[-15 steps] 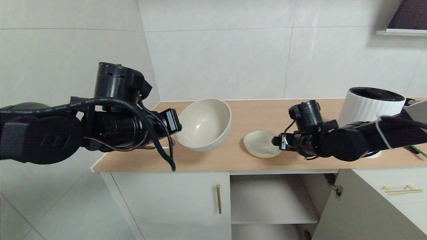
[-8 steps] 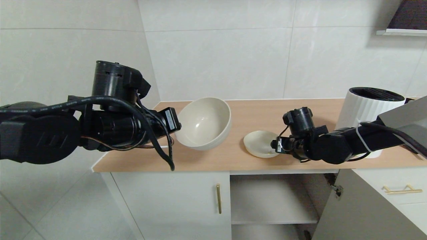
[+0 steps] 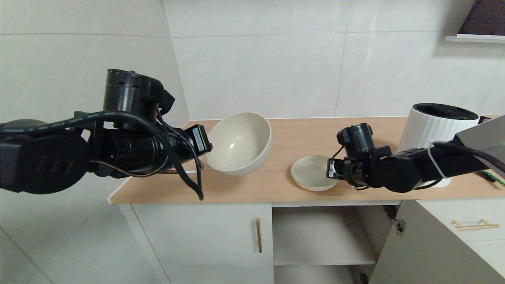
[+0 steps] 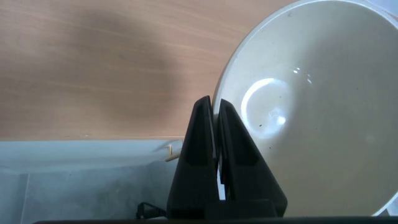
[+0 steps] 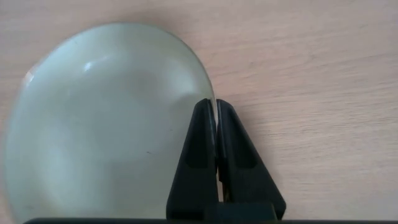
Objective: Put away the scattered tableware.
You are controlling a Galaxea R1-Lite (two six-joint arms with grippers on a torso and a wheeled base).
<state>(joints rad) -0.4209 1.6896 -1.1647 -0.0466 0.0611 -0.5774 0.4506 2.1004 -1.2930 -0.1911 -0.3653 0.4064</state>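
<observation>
A large cream bowl (image 3: pixel 238 142) hangs tilted above the left part of the wooden counter (image 3: pixel 284 138), with my left gripper (image 3: pixel 205 148) shut on its rim. The left wrist view shows the bowl (image 4: pixel 311 112) with the rim pinched between the black fingers (image 4: pixel 214 118). A small cream dish (image 3: pixel 312 172) is near the counter's front edge. My right gripper (image 3: pixel 330 170) is shut on its right rim and holds it slightly tilted. The right wrist view shows the dish (image 5: pixel 106 124) with its edge clamped at my right gripper (image 5: pixel 216 109).
A white ribbed container (image 3: pixel 438 126) with a dark top stands on the counter at the right. Below the counter, a cabinet (image 3: pixel 319 236) is open with a bare shelf, its door (image 3: pixel 426 252) swung out to the right. A closed door with a gold handle (image 3: pixel 258 235) is left of it.
My left gripper has lifted the large bowl a little higher. My right gripper has closed on the dish's right edge and drawn it slightly to the right.
</observation>
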